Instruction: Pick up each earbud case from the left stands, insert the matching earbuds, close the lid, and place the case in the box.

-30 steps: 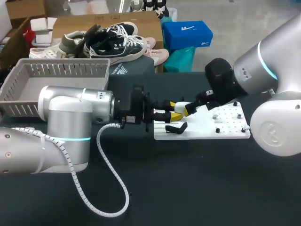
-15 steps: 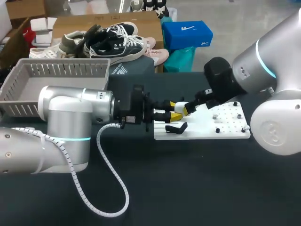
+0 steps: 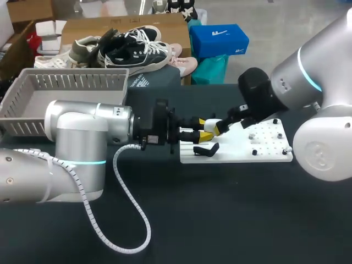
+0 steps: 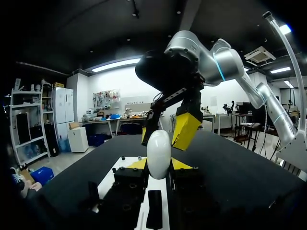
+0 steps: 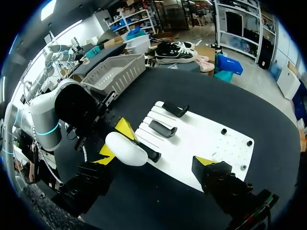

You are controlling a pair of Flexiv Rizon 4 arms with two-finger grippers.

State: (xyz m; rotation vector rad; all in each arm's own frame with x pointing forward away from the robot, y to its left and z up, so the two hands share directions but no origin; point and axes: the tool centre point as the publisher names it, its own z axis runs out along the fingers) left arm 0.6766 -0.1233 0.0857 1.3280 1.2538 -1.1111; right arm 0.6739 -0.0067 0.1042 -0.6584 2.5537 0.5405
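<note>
The left hand (image 4: pixel 159 164) hides the base of the earbud case (image 4: pixel 159 146).

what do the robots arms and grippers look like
The left arm and right arm are thick, rounded silver-grey tubes, each with a thin glowing cyan ring. The wrists are black and blocky. The left gripper and right gripper each have two black fingers with bright yellow tips. A white spiral-wrapped cable loops from the left arm.
</note>
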